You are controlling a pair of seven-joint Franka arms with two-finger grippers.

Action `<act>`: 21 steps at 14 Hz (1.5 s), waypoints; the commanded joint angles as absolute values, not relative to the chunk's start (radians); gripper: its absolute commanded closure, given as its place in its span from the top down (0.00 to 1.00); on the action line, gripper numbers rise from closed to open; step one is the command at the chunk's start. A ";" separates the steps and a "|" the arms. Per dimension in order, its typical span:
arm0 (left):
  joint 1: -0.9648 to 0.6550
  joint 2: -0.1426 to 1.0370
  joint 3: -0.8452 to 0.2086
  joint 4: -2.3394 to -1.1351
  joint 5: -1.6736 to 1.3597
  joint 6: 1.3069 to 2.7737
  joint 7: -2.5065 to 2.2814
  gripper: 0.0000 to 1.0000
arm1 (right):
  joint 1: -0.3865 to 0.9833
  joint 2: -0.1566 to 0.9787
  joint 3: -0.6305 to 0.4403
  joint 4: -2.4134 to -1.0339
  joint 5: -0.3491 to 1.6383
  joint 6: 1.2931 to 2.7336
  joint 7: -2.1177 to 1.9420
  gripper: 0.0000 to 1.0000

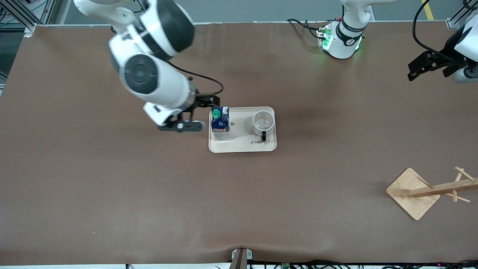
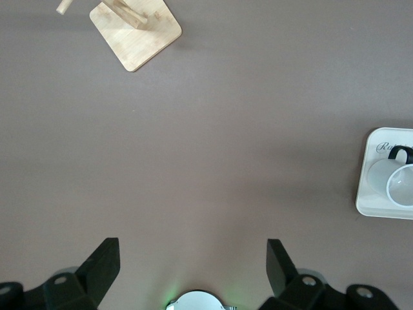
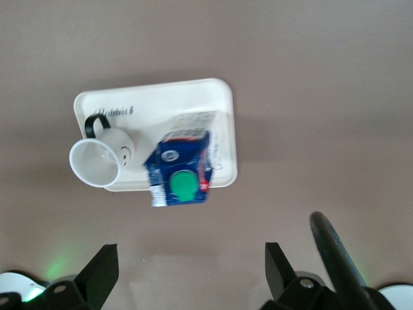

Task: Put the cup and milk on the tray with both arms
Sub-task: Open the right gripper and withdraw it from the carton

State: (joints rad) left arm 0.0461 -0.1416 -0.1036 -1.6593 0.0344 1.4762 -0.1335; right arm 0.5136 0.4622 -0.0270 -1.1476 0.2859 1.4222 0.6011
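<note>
The cream tray [image 1: 239, 142] lies mid-table. On it stand the dark-blue milk carton [image 1: 220, 124] with its green cap, at the end toward the right arm, and the white cup [image 1: 263, 123], upright with its handle toward the front camera. My right gripper [image 1: 205, 113] hovers open and empty just off the tray's edge beside the milk. In the right wrist view the milk [image 3: 181, 171], cup [image 3: 100, 158] and tray [image 3: 155, 97] lie ahead of the open right gripper [image 3: 190, 265]. My left gripper [image 1: 412, 73] waits open over bare table at the left arm's end; its wrist view shows the left gripper [image 2: 192, 258] empty, with the cup [image 2: 397, 181] and tray [image 2: 374, 194] at the frame's edge.
A wooden rack with a square base [image 1: 412, 194] and pegs stands upright on the table near the front camera toward the left arm's end; the rack base [image 2: 135, 32] also shows in the left wrist view. The left arm's green-lit base [image 1: 341, 41] stands at the table's back edge.
</note>
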 commanded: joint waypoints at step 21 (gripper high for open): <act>0.052 -0.149 -0.106 -1.620 0.025 1.448 -0.140 1.00 | -0.017 -0.017 -0.018 -1.568 0.029 1.476 0.002 1.00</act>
State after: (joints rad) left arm 0.0490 -0.1513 -0.1028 -1.6299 0.0344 1.4521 -0.1334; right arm 0.0125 0.0025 -0.0364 -1.5414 0.0349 1.4626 0.0342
